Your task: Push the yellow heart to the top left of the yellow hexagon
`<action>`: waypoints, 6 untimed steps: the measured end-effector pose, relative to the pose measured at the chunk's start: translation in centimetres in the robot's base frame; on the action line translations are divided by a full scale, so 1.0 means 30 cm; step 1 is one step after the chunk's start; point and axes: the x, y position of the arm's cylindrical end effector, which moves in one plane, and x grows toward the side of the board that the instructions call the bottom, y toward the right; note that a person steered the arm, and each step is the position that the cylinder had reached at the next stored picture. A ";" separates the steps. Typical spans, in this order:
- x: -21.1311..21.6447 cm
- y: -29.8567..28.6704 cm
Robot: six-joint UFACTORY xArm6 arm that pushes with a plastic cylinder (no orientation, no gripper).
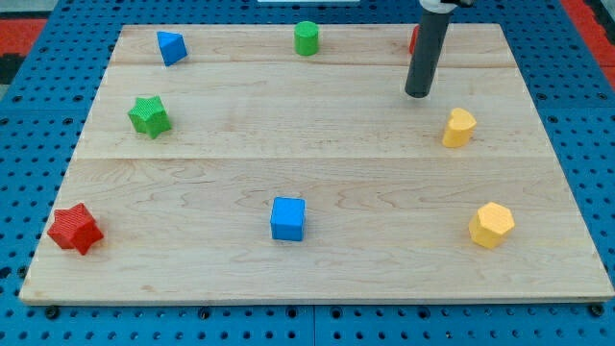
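Observation:
The yellow heart lies at the view's right, a little above the middle. The yellow hexagon lies below it, near the bottom right. My tip stands on the board just above and to the left of the yellow heart, a short gap away and not touching it. The rod rises from the tip to the view's top edge.
A red block is mostly hidden behind the rod at the top. A green cylinder and a blue block lie along the top. A green star, a red star and a blue cube lie elsewhere on the wooden board.

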 end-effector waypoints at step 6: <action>0.058 0.183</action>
